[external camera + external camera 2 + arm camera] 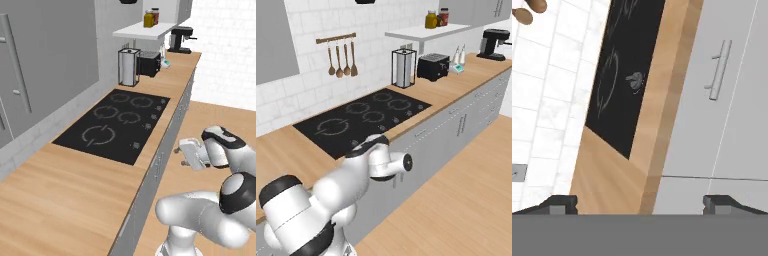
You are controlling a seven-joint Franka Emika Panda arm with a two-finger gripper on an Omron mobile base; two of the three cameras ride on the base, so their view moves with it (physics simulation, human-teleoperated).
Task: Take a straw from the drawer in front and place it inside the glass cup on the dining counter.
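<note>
Desk: the long light wood-grain desk (60,195) ran along the wall, its front edge above a row of grey cabinet fronts.
Cabinets: the flat grey cabinet fronts with bar handles (456,125) stood closed under the desk; in the hand view one silver bar handle (719,70) stood on a grey door just beside the wooden edge.
Stovetop: the black glass stovetop with five ring burners (115,125) lay inset in the desk, its small knobs along the near edge.
Arm: the white robot arm with dark joints (331,195) reached out in front of the cabinets, off the desk's edge.
Coffee machine: a black coffee machine (180,40) stood at the far end of the desk.
Toaster: a black toaster (432,66) sat beyond the stovetop, beside a paper-towel roll in a black wire holder (404,67).
Utensils: wooden spoons on a rail (341,57) hung on the white tiled wall.
End effector: the two-finger end effector (640,204) stood wide apart, nothing between its tips, pointing at the desk edge and cabinet front.
Task things: the straw, its drawer and the glass cup could not be made out here.
</note>
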